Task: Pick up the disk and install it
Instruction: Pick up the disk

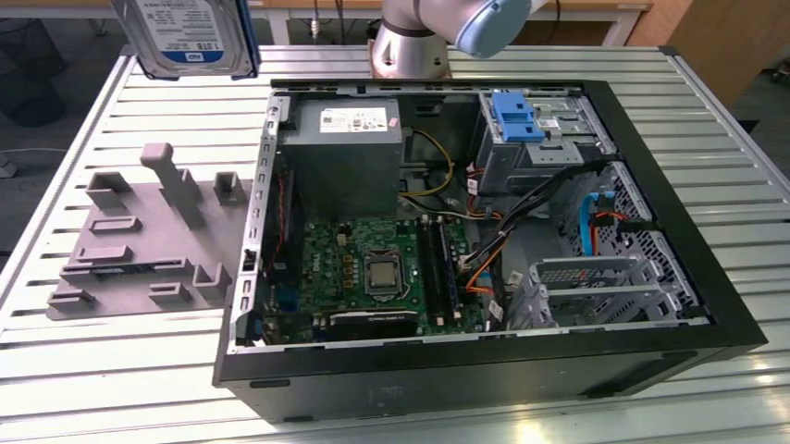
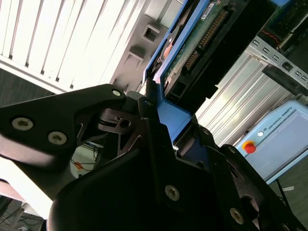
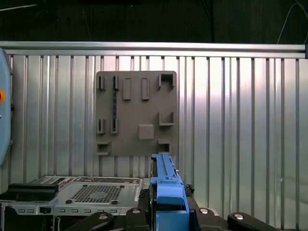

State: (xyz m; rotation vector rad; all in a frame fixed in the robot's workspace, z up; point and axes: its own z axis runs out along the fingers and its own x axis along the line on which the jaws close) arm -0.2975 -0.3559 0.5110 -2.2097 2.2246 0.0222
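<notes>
The disk [image 1: 191, 37] hangs upright high over the table's far corner at the exterior view's left, its white-and-blue label facing the camera. In the second wrist view the disk [image 2: 192, 48] shows its green circuit board and a blue side rail, and my gripper [image 2: 161, 108] is shut on that rail end. The first wrist view looks down the disk's blue edge [image 3: 166, 185] with my gripper [image 3: 168, 214] clamped around it. Far below lies the grey fixture plate [image 3: 134, 113].
An open computer case [image 1: 728, 314] lies on the slatted metal table [image 1: 111, 370], with a motherboard [image 1: 358, 268], a grey power supply [image 1: 339, 153] and a drive cage holding an upright blue bracket [image 1: 512, 116]. The grey fixture plate [image 1: 148, 231] sits beside the case. The arm's base [image 1: 413, 46] stands behind the case.
</notes>
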